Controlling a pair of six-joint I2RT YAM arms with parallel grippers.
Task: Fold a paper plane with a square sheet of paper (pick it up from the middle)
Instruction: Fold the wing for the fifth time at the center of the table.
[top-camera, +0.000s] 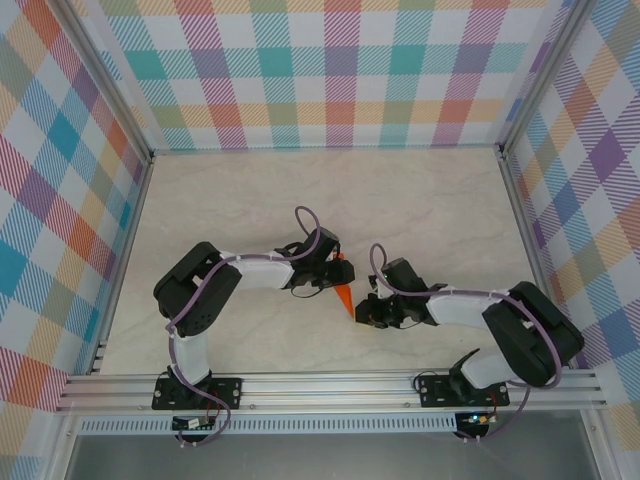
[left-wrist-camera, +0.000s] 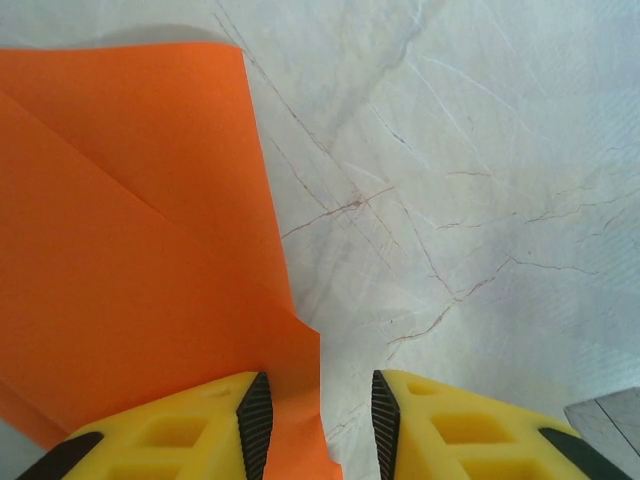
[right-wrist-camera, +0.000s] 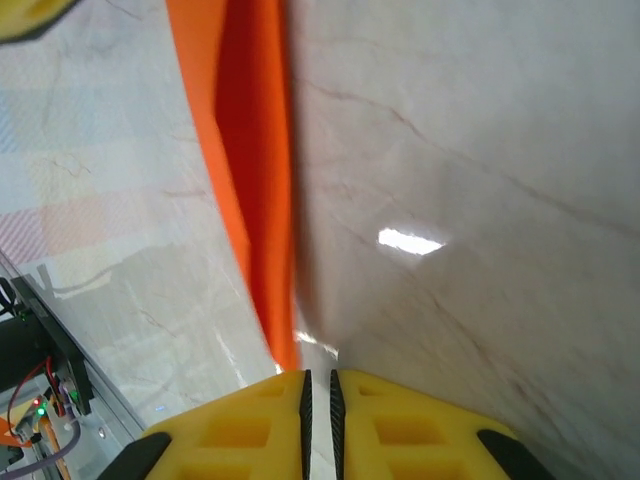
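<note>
Orange paper (top-camera: 343, 295) is seen lying on the pale table (top-camera: 250, 200), near the middle and between the two claws. It has been folded into a narrow shape with a point. From above, the point is turned toward the near edge, where the arms are bolted down. The left claw (top-camera: 336, 268) is set at the far end of the paper. The right claw (top-camera: 364, 310) is set just beside the pointed end.

From the left wrist, the paper (left-wrist-camera: 130, 250) is spread over the left side, and a slanted fold line is seen across it. The left claw (left-wrist-camera: 320, 420) is held spread, with a clear gap between its black pads (left-wrist-camera: 256, 420). A corner of the paper is lying in that gap, next to the left pad. Bare table is seen by the right pad. The paper is not squeezed between the pads. Whether it is pressed down by the left finger cannot be told.

From the right wrist, the paper (right-wrist-camera: 255, 150) is seen as a long strip with a darker fold down its middle. The right claw (right-wrist-camera: 318, 395) is almost pressed together, and just a thin slit is left between its yellow fingers (right-wrist-camera: 240, 420). The tip of the paper ends right at the top of the left finger. Nothing orange is seen in the slit. Whether the tip is touched cannot be told.

Thin brown lines are seen on the table. Checked walls (top-camera: 340, 70) of many colours are set around three sides.
</note>
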